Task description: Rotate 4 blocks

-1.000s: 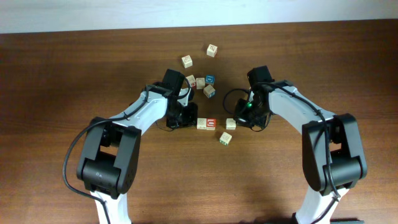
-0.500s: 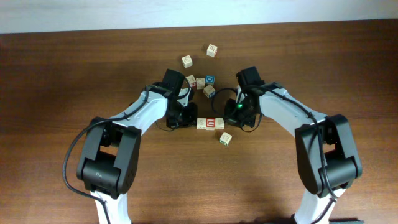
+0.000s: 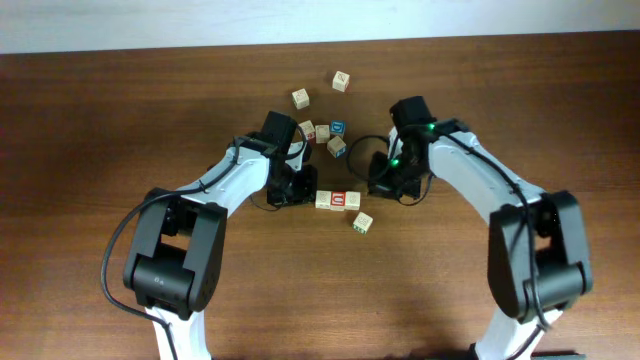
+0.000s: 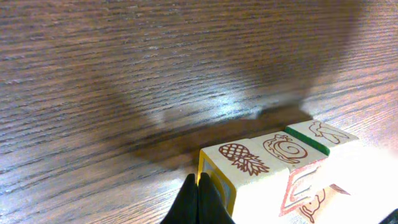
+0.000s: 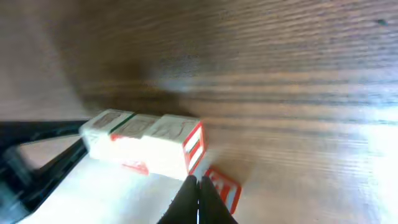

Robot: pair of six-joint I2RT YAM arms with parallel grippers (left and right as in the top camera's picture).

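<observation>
Three pale-wood blocks lie pressed end to end in a row (image 3: 338, 200); the middle one shows a red top (image 3: 346, 200). My left gripper (image 3: 303, 194) is shut, its tips (image 4: 198, 184) touching the yellow-framed end face (image 4: 215, 185) of the row. Pineapple and snail prints are on the row's back sides. My right gripper (image 3: 377, 187) is shut and holds nothing. Its tips (image 5: 198, 184) sit just off the red-framed end face (image 5: 194, 147) at the row's other end. A green-printed block (image 3: 362, 222) lies apart, nearer the front.
More cubes are scattered behind the row: two pale ones (image 3: 300, 98) (image 3: 341, 80) far back, and a cluster with a blue-faced cube (image 3: 338, 127) between my two arms. Both arms arch in from the front corners.
My right gripper swept left and pushed the loose pale block against the red one, closing the row. Its wrist then shifted back a little. The left arm has not moved.
</observation>
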